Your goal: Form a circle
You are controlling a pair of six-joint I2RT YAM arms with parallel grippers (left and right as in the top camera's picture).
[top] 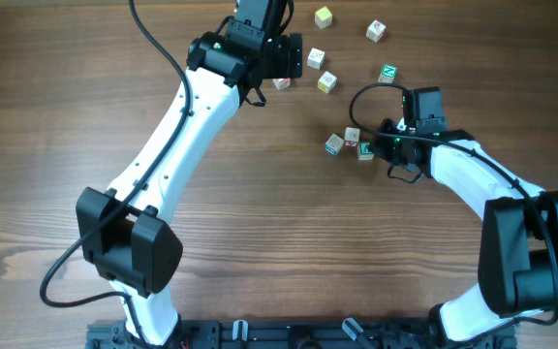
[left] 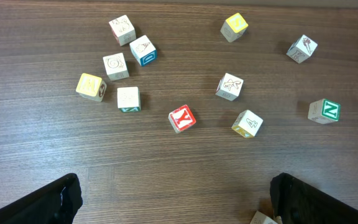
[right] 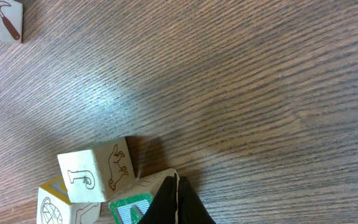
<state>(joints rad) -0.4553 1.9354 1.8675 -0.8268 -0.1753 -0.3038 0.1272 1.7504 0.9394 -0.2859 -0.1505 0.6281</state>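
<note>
The circle (top: 351, 143) stands as a tight cluster of small pale letter cubes right of centre: a red-marked cube (top: 353, 136), a blue-marked cube (top: 333, 144) and a green-faced cube (top: 365, 150). My right gripper (top: 377, 144) is shut, its tips against that cluster. In the right wrist view the closed fingertips (right: 176, 185) rest on the green A cube (right: 129, 208), with a J cube (right: 95, 174) beside it. My left gripper (top: 294, 60) hangs open at the top, high over loose cubes; in the left wrist view its fingers (left: 48, 202) hold nothing.
Loose cubes lie scattered at the top: a green N cube (left: 324, 111), a red Y cube (left: 182, 118), a yellow cube (left: 235, 27) and several more (left: 115, 66) in a loose arc at the left. A hammer cube (right: 2, 18) sits farther off.
</note>
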